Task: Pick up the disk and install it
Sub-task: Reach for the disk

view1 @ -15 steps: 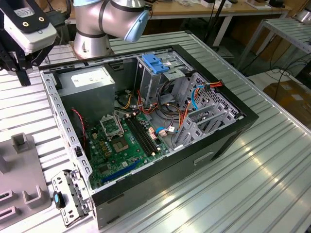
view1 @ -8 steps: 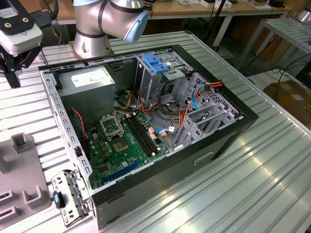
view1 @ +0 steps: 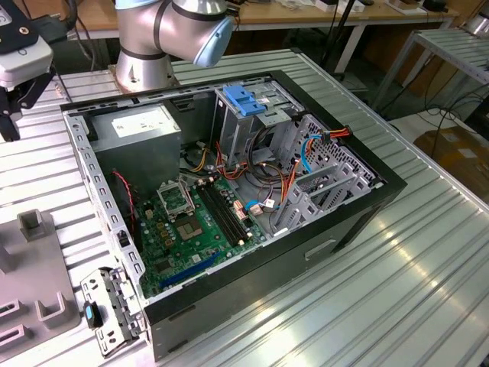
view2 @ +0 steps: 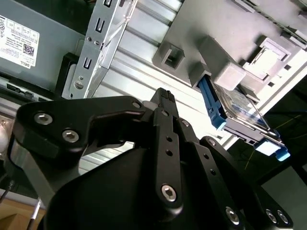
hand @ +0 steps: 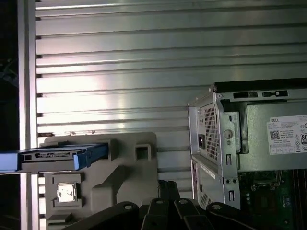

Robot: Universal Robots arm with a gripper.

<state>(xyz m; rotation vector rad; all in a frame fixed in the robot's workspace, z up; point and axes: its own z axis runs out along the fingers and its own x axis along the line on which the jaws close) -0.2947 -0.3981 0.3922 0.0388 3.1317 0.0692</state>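
The disk (hand: 53,155) stands on edge in a slot of a grey fixture (hand: 124,167) on the ribbed metal table; its blue side rails show in both wrist views. In the second wrist view the disk (view2: 237,115) lies beyond and to one side of my gripper (view2: 165,96), with a gap between them. The black fingers are shut together with nothing between them, and the gripper (hand: 165,189) hangs above the table between the fixture and the open computer case (hand: 249,139). In the exterior view the arm's wrist end (view1: 23,57) is at the far upper left.
The open computer case (view1: 229,191) lies on its side mid-table, with a grey power-supply box (view1: 141,130), a green motherboard (view1: 191,229), loose cables and a metal drive cage with a blue plastic top (view1: 244,99). The arm's base (view1: 153,46) stands behind it.
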